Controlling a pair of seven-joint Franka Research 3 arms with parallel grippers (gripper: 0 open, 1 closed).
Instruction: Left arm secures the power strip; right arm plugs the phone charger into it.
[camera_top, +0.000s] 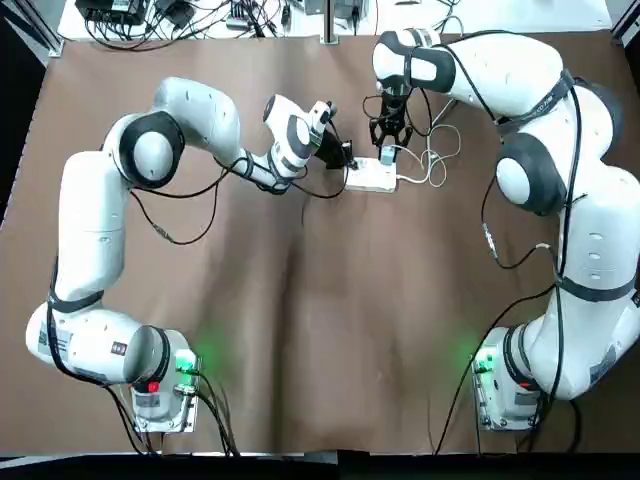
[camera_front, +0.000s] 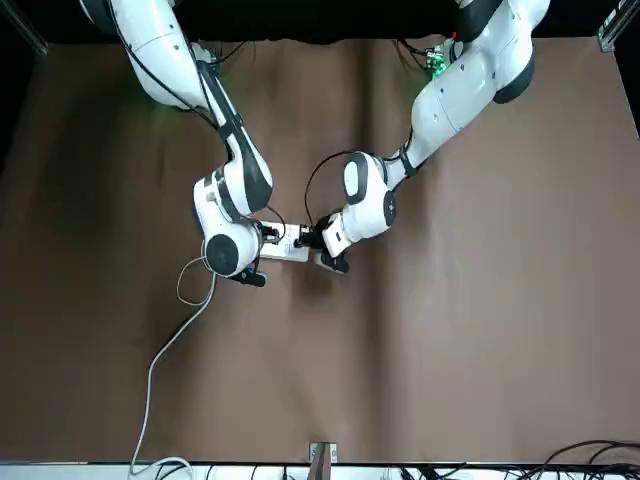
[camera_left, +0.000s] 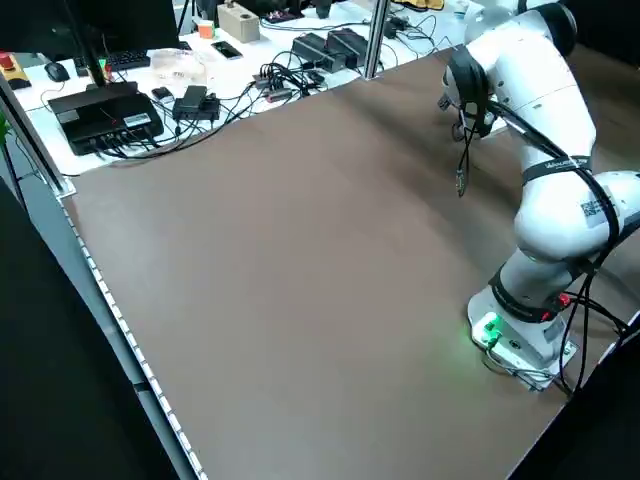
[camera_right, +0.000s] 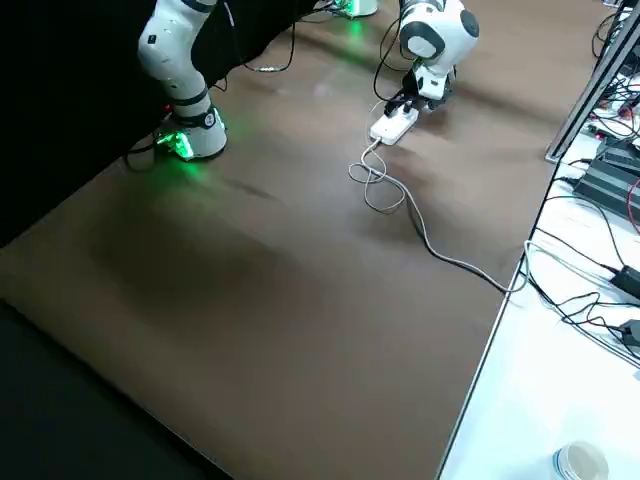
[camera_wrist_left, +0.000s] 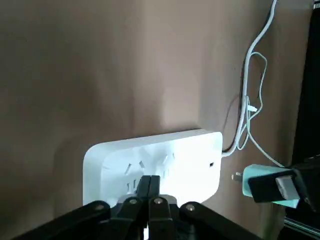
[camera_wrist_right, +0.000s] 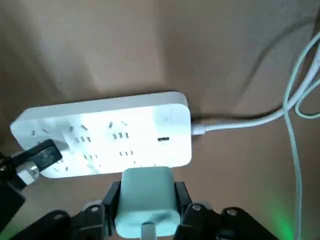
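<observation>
Teal phone charger (camera_wrist_right: 146, 200) sits clamped in right end effector (camera_wrist_right: 146, 212), beside power strip (camera_wrist_right: 107, 135).

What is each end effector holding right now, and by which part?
Right end effector grips the phone charger by its sides. Left end effector, fingers together, presses the power strip.

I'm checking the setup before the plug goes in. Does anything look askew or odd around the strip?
Nothing stands out. The power strip lies flat on the table, the left gripper pressing on one end. The right gripper holds the phone charger beside it, not yet inserted.
</observation>
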